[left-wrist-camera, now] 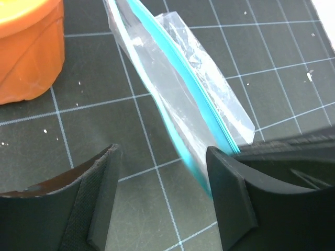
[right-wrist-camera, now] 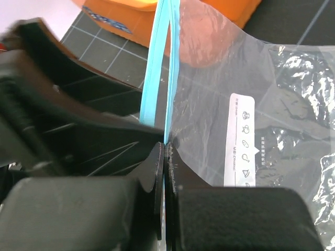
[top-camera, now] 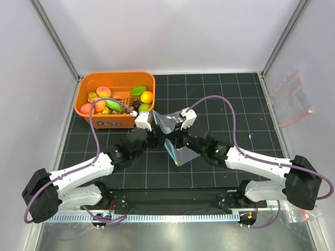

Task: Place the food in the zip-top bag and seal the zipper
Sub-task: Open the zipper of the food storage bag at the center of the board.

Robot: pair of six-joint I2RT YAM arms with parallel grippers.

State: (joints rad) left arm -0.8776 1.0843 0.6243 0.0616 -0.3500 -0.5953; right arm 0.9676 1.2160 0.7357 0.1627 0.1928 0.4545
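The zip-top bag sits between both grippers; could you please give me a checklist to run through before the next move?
1. Right gripper shut on the zip-top bag at its zipper: ok.
2. Left gripper gripping the bag: not ok, jaws apart, zipper edge not clamped.
3. Zipper tracks parted above the right grip: ok.
4. Food in the bag: not ok, it lies in the orange basket.
5. Bag mouth wide enough for food: cannot tell.

This is a robotics lab test cell. A left arm [top-camera: 84, 175] and a right arm [top-camera: 256, 163] are bolted at the near edge of a table [top-camera: 172, 238]. A black gridded mat [top-camera: 235, 104] covers it, plain white walls [top-camera: 183, 31] on metal posts [top-camera: 55, 39] box it in, and purple cables [top-camera: 233, 125] loop over it.
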